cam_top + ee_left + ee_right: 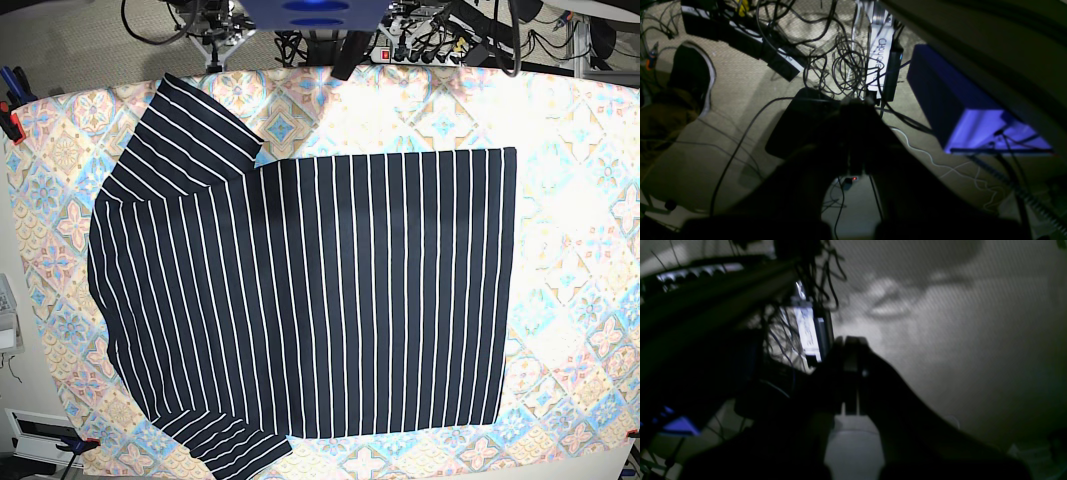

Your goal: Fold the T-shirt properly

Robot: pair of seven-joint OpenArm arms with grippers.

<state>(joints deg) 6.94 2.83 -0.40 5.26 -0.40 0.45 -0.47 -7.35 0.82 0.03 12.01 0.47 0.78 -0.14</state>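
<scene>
The T-shirt (310,300) lay flat and spread on the patterned tablecloth (590,200), collar end toward the base view's left, hem toward its right, one sleeve at the top left and one at the bottom left. No arm reached over it in the base view.

Both wrist cameras looked down past the table edge at carpet and cables, so the cloth lay well apart from either set of fingers. The left gripper (857,110) appeared as a dark silhouette with its tips pressed together and nothing between them. The right gripper (851,343) likewise showed its tips closed against each other, holding nothing.

Handling judgement: the shirt looked light, soft and limp, likely to sag and crease when lifted. Pinching corners of the hem or shoulder seams, one per arm, should keep an edge taut.

Beyond the left gripper's tips, a white power strip (880,56) carried dark lettering, too blurred to be read with confidence.
</scene>
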